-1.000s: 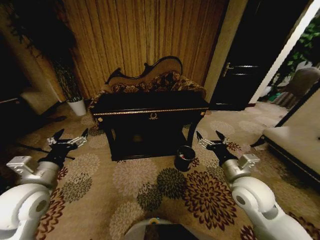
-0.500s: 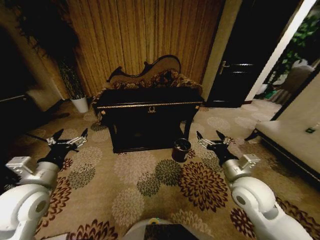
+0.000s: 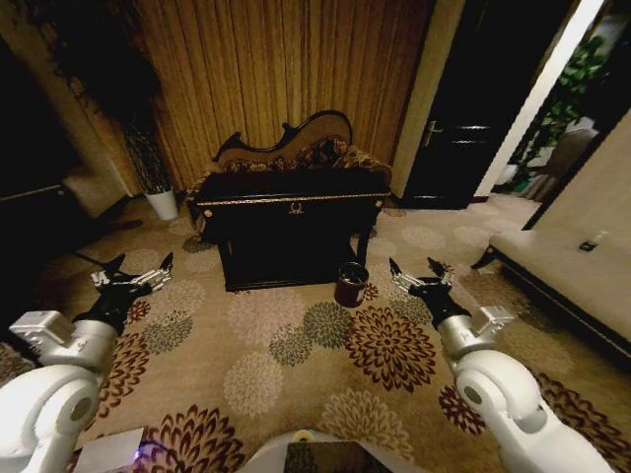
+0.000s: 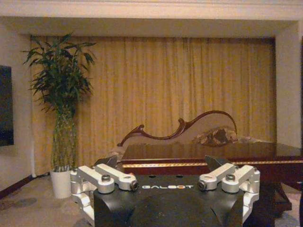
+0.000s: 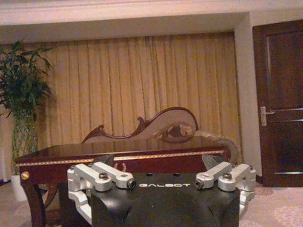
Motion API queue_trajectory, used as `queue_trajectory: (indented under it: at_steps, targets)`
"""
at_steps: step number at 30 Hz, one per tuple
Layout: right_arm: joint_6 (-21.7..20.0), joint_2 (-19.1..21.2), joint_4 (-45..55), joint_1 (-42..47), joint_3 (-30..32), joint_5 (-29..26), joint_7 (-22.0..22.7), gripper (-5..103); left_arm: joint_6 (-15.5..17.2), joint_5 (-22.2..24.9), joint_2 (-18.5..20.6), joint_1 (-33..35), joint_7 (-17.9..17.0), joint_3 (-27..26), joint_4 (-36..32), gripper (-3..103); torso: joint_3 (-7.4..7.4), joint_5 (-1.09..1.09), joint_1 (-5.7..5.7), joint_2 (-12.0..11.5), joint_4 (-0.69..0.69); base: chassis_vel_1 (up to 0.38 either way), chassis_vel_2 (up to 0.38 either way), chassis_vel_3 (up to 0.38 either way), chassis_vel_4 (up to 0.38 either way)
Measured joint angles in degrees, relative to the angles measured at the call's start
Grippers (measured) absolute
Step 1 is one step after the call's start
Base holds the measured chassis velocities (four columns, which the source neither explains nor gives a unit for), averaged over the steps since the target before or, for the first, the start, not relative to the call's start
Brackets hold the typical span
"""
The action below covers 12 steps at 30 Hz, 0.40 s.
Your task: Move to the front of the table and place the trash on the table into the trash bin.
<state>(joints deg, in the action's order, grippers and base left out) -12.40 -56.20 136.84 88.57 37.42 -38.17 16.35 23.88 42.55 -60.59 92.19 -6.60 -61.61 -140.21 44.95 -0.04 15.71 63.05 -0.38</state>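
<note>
Living room: sofa [image 3: 296, 153], floral carpet [image 3: 325, 345], curtains [image 3: 286, 69].

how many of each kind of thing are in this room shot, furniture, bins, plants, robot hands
console table: 1
carved-back sofa: 1
trash bin: 1
potted plant in white pot: 1
robot hands: 2, left hand and right hand, both open, held low over the carpet
total: 6

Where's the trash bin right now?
In the head view the trash bin stands on the patterned carpet by the table's front right leg, ahead of the right gripper.
</note>
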Motion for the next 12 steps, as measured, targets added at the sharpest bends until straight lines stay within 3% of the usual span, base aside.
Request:
queue_trajectory:
  at_steps: [12]
  targets:
    - [0.0,-0.6,-0.4,0.8,-0.3,0.6,-0.1,100,-0.9,0.0,-0.1,-0.1,-0.2,0.4,0.6,100,-0.01,0.04,-0.01,0.0,-0.03,0.003,0.019,0.006,-0.016]
